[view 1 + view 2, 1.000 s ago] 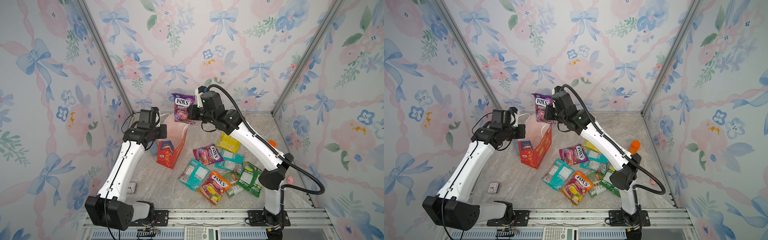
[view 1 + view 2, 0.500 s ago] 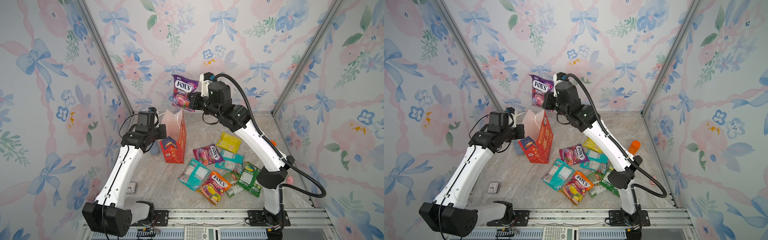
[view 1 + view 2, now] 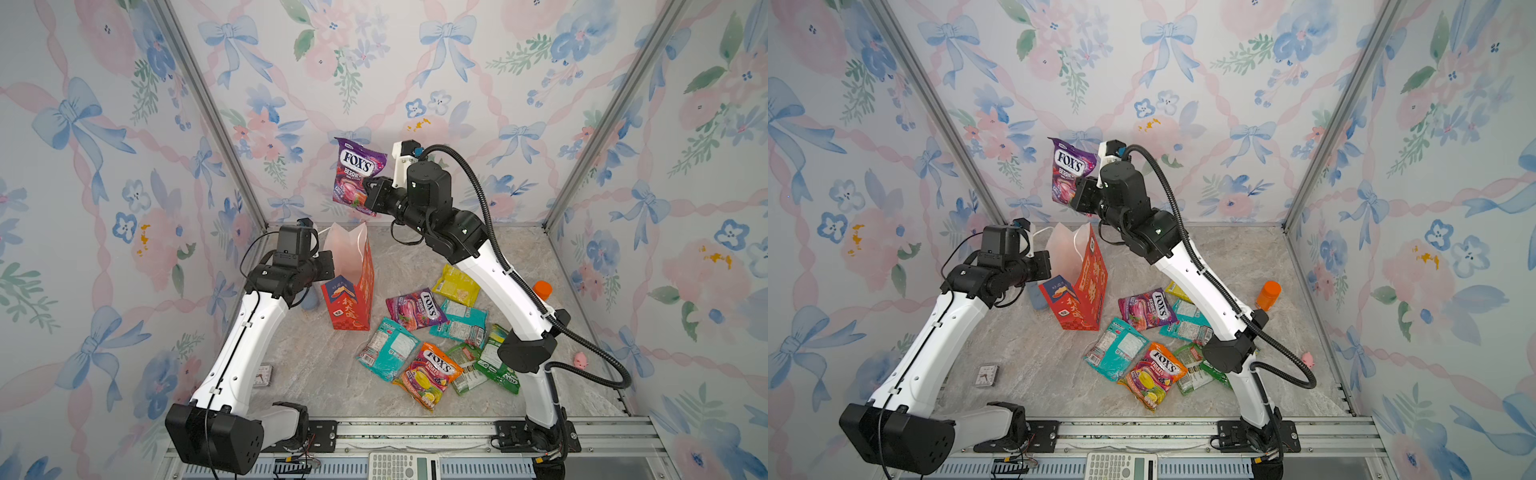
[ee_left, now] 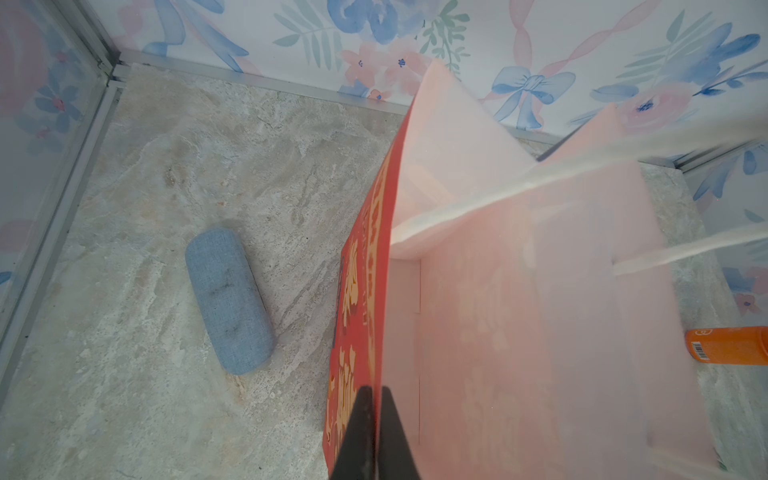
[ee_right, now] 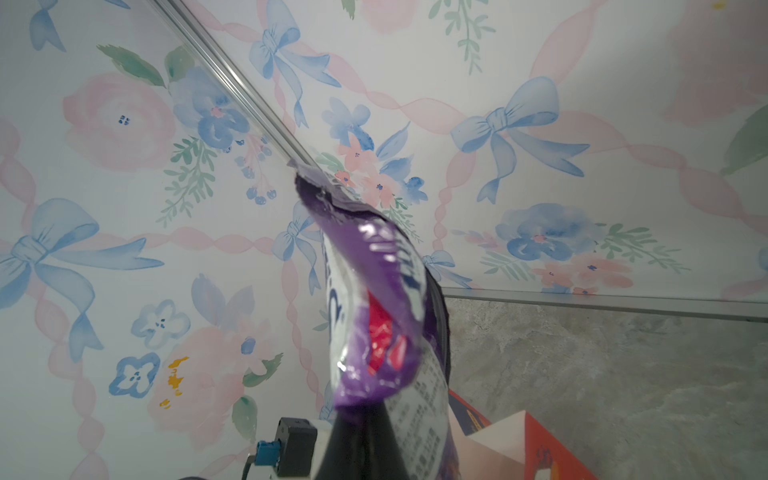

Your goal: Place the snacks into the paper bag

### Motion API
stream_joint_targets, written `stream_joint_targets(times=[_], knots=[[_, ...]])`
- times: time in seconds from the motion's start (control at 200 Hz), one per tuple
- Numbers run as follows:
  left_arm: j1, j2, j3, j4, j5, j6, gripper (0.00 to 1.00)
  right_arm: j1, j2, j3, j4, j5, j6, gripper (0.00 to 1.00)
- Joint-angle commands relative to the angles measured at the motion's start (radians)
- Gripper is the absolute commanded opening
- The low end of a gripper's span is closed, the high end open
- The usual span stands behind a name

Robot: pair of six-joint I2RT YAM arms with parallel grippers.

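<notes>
Right tool [image 3: 369, 192] pinches purple glossy FOX'S candy packet [image 3: 358, 172], upper centre, above upright red paper gift bag [image 3: 354, 286] at centre. Left tool [image 4: 376, 394] pinches bag's rim. Bag looks empty inside. About seven colourful packets [image 3: 432, 345] lie on marble table [image 3: 316, 365], lower right. Task barely begun.

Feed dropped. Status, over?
Left gripper shut on paper bag rim. Right gripper shut on purple packet, raised above bag, not yet in. Mouth open; rope handle crosses it.
</notes>
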Motion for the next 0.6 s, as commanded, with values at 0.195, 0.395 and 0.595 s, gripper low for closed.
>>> stream_joint_targets(times=[0.195, 0.395, 0.595], knots=[[-0.003, -0.021, -0.024, 0.032, -0.017, -0.029, 0.00, 0.066, -0.152, -0.263, 0.169, 0.050, 0.077, 0.00], [-0.004, -0.023, -0.032, 0.041, -0.020, -0.040, 0.00, 0.095, -0.223, -0.391, 0.199, 0.127, 0.054, 0.00], [-0.004, -0.027, -0.041, 0.047, -0.019, -0.043, 0.00, 0.108, -0.312, -0.533, 0.256, 0.216, 0.021, 0.00]])
